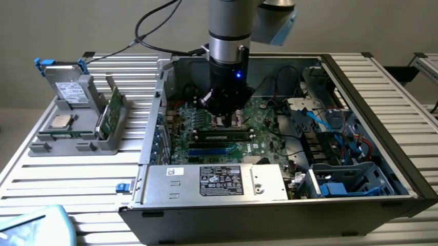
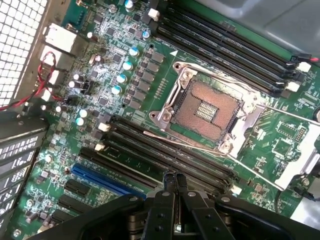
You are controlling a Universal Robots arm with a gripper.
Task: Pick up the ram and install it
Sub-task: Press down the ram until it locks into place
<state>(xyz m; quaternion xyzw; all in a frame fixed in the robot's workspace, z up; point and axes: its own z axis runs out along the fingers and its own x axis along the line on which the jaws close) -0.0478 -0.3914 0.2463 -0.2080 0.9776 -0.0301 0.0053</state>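
In the exterior view the ram (image 1: 222, 136), a long narrow green stick with dark chips, stands on edge in a memory slot on the motherboard (image 1: 263, 146), inside the open computer case. My gripper (image 1: 224, 123) hangs straight down just behind it, close above the board. The wrist view has the two fingertips pressed together with nothing between them; there the gripper (image 2: 175, 179) is over the row of black memory slots (image 2: 150, 150) beside the processor socket (image 2: 207, 107). Whether the tips touch the ram cannot be told.
A grey tray (image 1: 41, 148) at the exterior view's left holds a silver processor chip (image 1: 60, 122), a wider green card (image 1: 110, 110) and a drive with blue brackets (image 1: 68, 87). The silver power supply (image 1: 212, 182) sits at the case front. Blue and black cables (image 1: 329, 123) lie at the right.
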